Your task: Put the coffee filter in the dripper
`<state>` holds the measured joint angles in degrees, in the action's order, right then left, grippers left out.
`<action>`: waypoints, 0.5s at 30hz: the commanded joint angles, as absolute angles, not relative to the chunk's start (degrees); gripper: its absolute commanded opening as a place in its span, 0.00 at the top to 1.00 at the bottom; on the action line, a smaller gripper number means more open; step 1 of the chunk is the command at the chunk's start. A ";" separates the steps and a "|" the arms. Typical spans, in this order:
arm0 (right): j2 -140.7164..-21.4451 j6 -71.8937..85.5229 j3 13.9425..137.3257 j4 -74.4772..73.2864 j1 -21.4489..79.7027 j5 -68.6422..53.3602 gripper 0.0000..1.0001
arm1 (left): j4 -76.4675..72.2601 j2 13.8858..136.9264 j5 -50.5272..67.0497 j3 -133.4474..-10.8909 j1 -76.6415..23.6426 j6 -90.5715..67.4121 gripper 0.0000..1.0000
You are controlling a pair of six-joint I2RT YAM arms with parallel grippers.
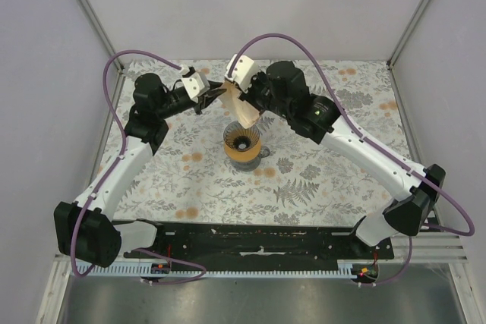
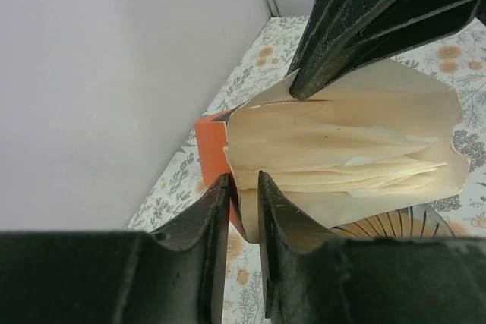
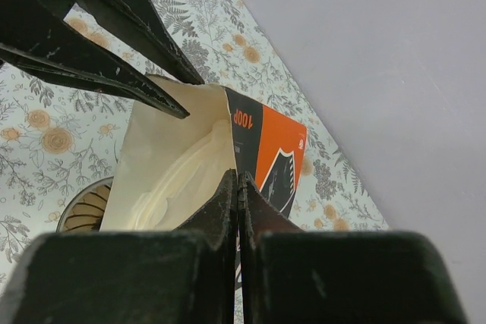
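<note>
The orange carton [image 1: 244,108] hangs tilted just above the dripper [image 1: 243,144], a ribbed grey cone with a tan collar. My right gripper [image 3: 239,180] is shut on the carton's [image 3: 277,149] upper wall. My left gripper [image 2: 243,184] has its jaws drawn in on the carton's [image 2: 211,146] other edge, with the orange wall and cream lining between them. A stack of cream papers [image 2: 342,161] fills the open carton. No single coffee filter shows apart from that stack. The dripper's rim [image 2: 402,221] peeks out under the carton.
The flowered tablecloth [image 1: 319,180] covers the table inside grey walls [image 1: 45,51]. Both arms meet at the back middle, and the right gripper's fingers [image 2: 364,20] cross the top of the left wrist view.
</note>
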<state>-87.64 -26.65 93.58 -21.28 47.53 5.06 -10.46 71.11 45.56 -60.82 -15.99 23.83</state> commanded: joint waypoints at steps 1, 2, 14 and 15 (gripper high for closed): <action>-88.24 -26.55 96.24 -14.59 47.64 2.91 1.00 | -10.27 70.58 44.66 -62.32 -16.17 26.89 0.71; -88.42 -26.54 96.33 -14.59 47.64 2.55 1.00 | -11.07 70.58 43.60 -62.23 -16.26 26.81 0.70; -89.65 -25.58 98.00 -13.18 47.64 0.18 1.00 | -13.97 69.87 40.35 -61.08 -16.44 25.75 0.72; -89.65 -25.49 97.91 -13.01 47.72 0.18 1.00 | -13.97 69.70 39.73 -61.08 -16.44 25.66 0.78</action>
